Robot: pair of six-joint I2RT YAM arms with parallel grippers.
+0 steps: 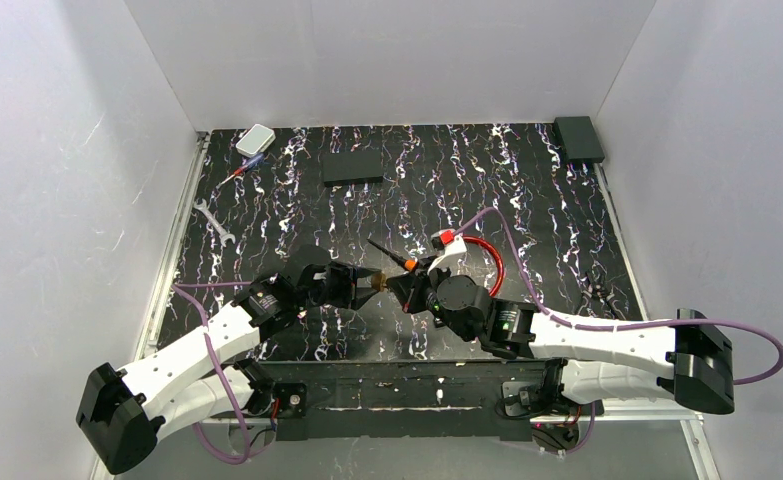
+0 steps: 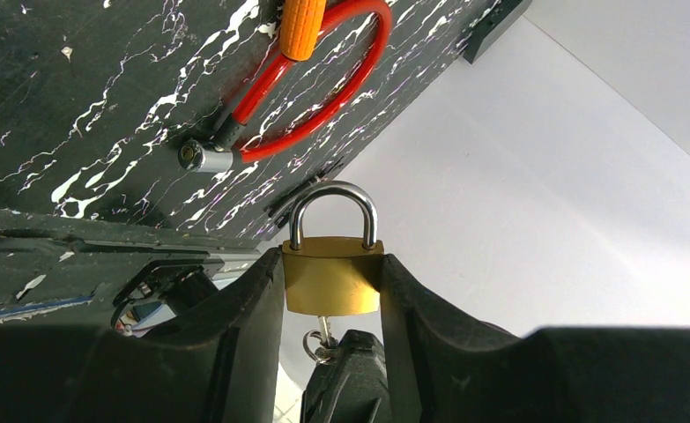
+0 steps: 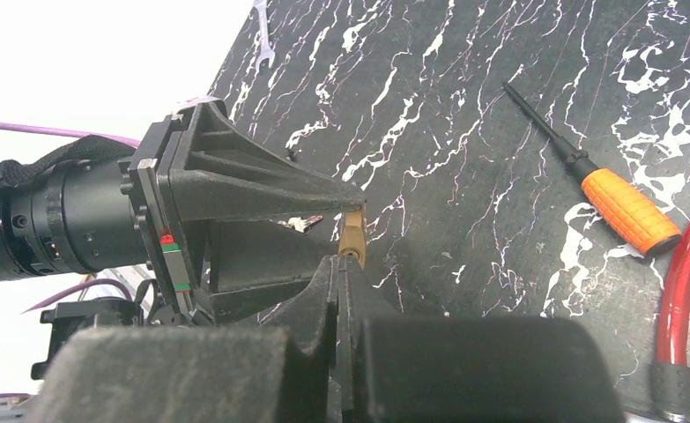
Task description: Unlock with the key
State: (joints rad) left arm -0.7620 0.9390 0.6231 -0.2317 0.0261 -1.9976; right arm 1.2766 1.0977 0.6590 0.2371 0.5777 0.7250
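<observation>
Left gripper (image 2: 329, 261) clamped the brass padlock (image 2: 332, 286), right gripper (image 3: 345, 264) pinched the inserted key (image 2: 323, 331); shackle (image 2: 334, 189) was closed, so turning seemingly remained.

Lab rig: white enclosure walls (image 1: 387, 60), black tabletop (image 1: 527, 200).

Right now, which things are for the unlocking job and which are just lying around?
For the job: brass padlock, small silver key in its bottom, left end effector gripping the padlock, right end effector pinching the key.
Just lying about: orange-handled screwdriver, red cable lock, silver wrench, white box, black block.
</observation>
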